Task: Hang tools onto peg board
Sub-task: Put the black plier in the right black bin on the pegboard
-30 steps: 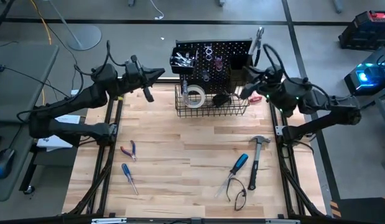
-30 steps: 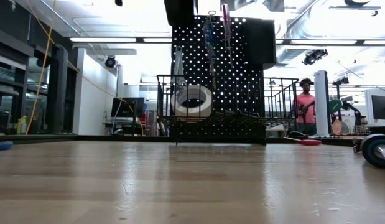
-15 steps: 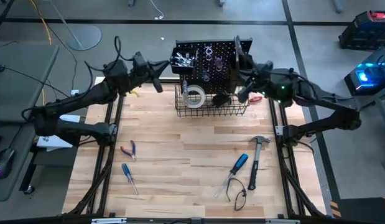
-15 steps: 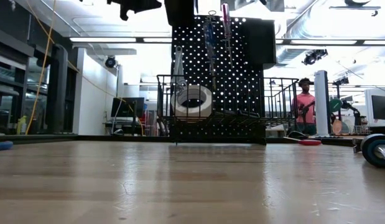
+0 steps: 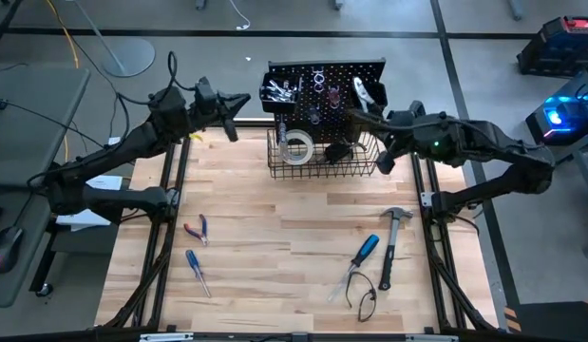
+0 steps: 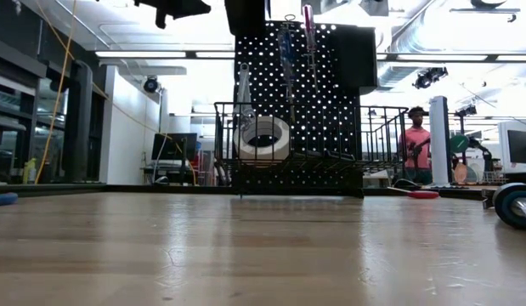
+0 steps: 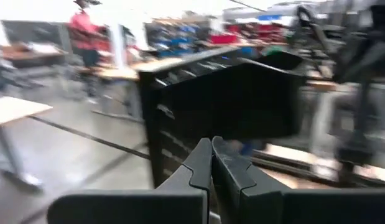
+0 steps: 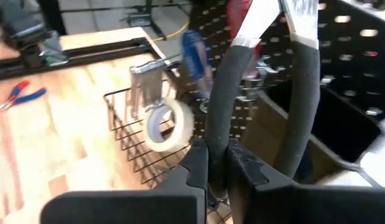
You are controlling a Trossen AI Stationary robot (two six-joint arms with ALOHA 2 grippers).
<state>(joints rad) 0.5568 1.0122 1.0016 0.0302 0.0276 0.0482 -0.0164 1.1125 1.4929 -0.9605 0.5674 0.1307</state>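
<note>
Obs., high view, table centre as clock centre.

- Peg board (image 5: 324,74): upright black panel dotted with holes, at 12 o'clock on the far edge of the pale wooden table (image 5: 275,237). A silver wrench cluster and a few hung tools show on its face.
- Wire basket (image 5: 322,163): black, mounted at the board's foot. White tape roll (image 5: 295,145) stands on edge in its 9 o'clock end. The low view shows the roll upright behind the basket wires.
- Right gripper (image 5: 371,116): at about 1 o'clock, high over the basket's right end, close in front of the board. Its fingers are clamped on one handle of a black-handled tool (image 5: 364,91). In the right wrist view the tool has two black foam-sleeved handles rising to a silver head. It is probably pliers or cutters; the head is blurred, so the type is uncertain.
- Left gripper (image 5: 238,102): at 11 o'clock, just off the board's left edge and raised well above the table. Fingers pressed together with nothing between them (left wrist view).
- Loose on the table:
  - red-handled pliers (image 5: 197,229) at 9 o'clock
  - blue-handled screwdriver (image 5: 197,270) at 8 o'clock
  - second blue screwdriver (image 5: 364,252) at 4 o'clock
  - claw hammer (image 5: 390,243) just beside the second screwdriver, with a black handle and its silver head toward the board
</note>
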